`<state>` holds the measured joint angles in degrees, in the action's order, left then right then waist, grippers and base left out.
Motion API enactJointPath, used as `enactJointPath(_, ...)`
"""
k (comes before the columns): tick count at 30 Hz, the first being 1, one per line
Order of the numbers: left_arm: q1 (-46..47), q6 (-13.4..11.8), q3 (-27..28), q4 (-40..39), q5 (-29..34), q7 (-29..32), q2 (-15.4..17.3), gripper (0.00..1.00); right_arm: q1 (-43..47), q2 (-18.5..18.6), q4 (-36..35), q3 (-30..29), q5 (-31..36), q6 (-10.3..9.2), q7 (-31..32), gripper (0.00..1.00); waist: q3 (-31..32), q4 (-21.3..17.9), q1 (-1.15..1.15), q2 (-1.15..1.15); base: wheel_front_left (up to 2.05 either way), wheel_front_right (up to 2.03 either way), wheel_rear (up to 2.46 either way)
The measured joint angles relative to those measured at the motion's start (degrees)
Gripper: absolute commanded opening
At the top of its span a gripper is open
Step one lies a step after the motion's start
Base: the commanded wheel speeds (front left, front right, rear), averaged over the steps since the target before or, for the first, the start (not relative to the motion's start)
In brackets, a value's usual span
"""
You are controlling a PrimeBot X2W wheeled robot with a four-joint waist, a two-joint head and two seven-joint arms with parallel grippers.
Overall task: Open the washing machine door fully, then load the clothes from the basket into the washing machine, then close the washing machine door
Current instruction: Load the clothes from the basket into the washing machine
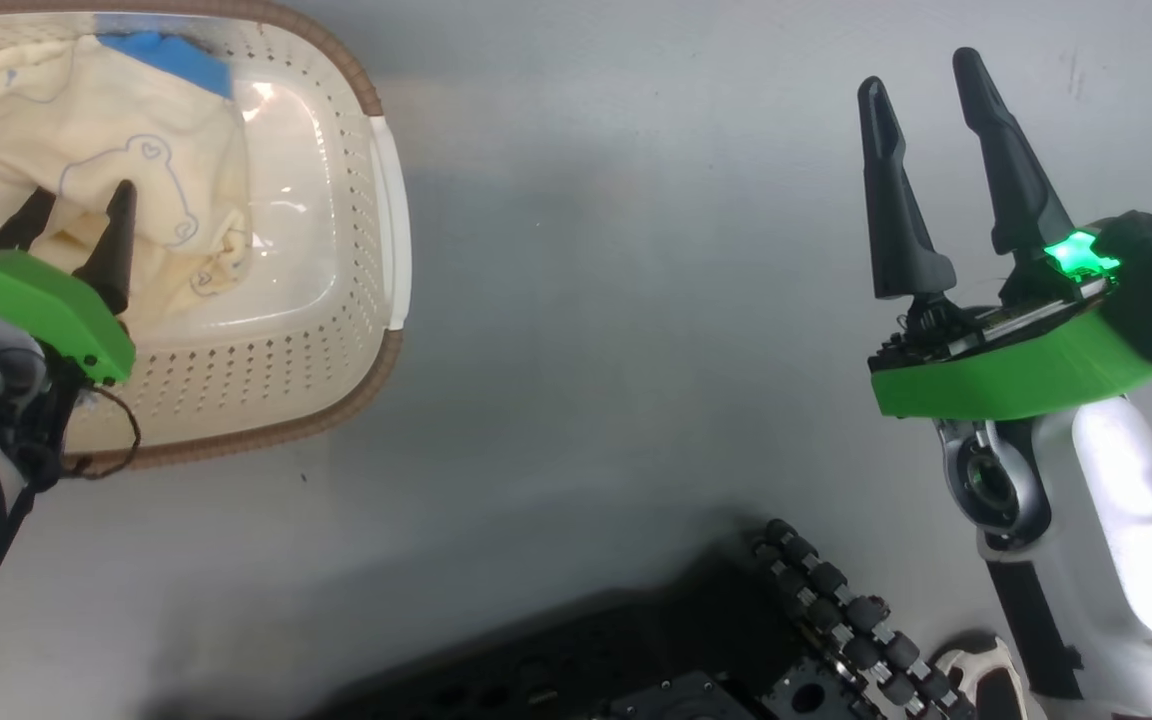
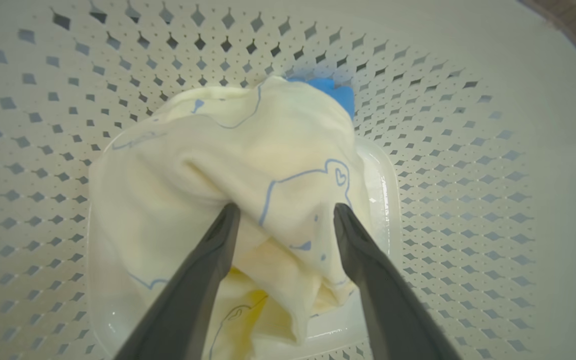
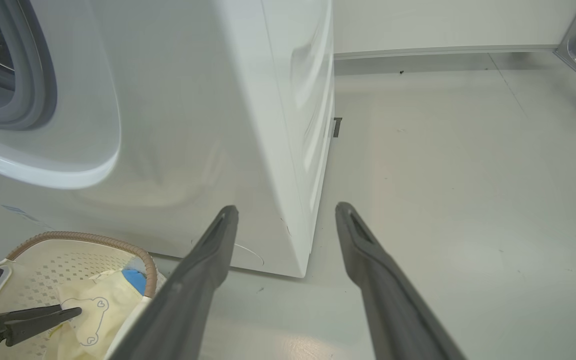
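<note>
Your left jaws stand wide open and hold nothing. Their fingertips (image 2: 233, 217) sit either side of a raised fold of the clothes (image 2: 208, 165), though I cannot tell whether they press into it. The clothes lie heaped in the basket (image 1: 361, 330), on the floor (image 3: 443, 200) at the foot of the washing machine (image 3: 193, 100).

You are at the loading step, at a pick from the basket. The grey gasket (image 3: 28, 100) shows bare, so the door looks already open. Next, sink a little, close on that fold so it gathers between the tips, then lift clear of the basket wall.

Your left arm reaches down into the basket, fingers pointing at its bottom. Your right jaws, also wide open and holding nothing, hang over bare floor, well apart from the basket, aimed at the machine's lower corner.
</note>
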<state>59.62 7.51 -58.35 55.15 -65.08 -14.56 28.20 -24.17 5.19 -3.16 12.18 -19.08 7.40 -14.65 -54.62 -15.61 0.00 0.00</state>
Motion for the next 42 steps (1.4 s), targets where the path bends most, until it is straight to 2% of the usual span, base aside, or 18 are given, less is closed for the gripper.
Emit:
enactJointPath(1,0.2,0.0,-0.4,0.0,-0.7,0.0,0.2,1.00,0.0,0.0,-0.1,0.2,0.0,0.00,0.0,1.00,-0.1,-0.2,0.00,0.00,0.00,0.00,0.00)
enactJointPath(2,0.4,0.0,-1.0,0.0,-1.2,0.1,0.4,0.95,0.0,0.0,-0.2,0.4,0.0,0.00,0.0,1.00,-0.2,-0.3,0.00,0.00,0.00,0.00,0.00)
enactJointPath(3,0.6,0.0,-1.5,0.0,-1.7,0.5,0.5,0.60,0.0,0.0,-0.3,0.5,0.0,0.00,0.0,1.00,-0.2,-0.5,0.00,0.00,0.00,0.00,0.00)
enactJointPath(4,0.7,0.0,-2.1,0.0,-2.1,0.5,0.5,0.37,0.0,0.0,-0.3,0.5,0.0,0.00,0.0,1.00,-0.1,-0.5,0.00,0.00,0.00,0.00,0.00)
enactJointPath(5,0.8,0.0,-2.4,0.0,-2.6,0.5,0.5,0.01,0.0,0.0,-0.5,0.5,0.0,0.00,0.0,1.00,-0.1,-0.6,0.00,0.00,0.00,0.00,0.00)
enactJointPath(17,1.8,0.0,-4.2,-1.2,-6.7,0.4,0.3,0.00,0.3,0.1,-0.9,-0.8,0.5,0.00,0.0,1.00,1.9,1.0,0.00,0.00,0.00,0.00,0.00)
enactJointPath(22,0.8,0.0,1.1,-3.3,-5.5,0.4,-0.3,0.00,0.3,0.2,-0.8,-1.1,0.5,0.00,0.0,1.00,4.2,2.3,0.00,0.00,0.00,0.00,0.00)
enactJointPath(34,-10.6,0.0,14.6,-10.1,6.1,0.4,-3.1,0.00,0.7,1.3,2.5,-1.1,0.3,0.00,0.0,1.00,12.5,5.4,0.00,0.00,0.00,0.00,0.00)
enactJointPath(42,-18.7,0.0,22.2,-14.7,11.6,0.4,-5.9,0.00,4.6,2.7,5.2,-1.1,-1.0,0.00,0.0,1.00,19.6,7.1,-0.01,0.00,0.00,0.00,0.00)
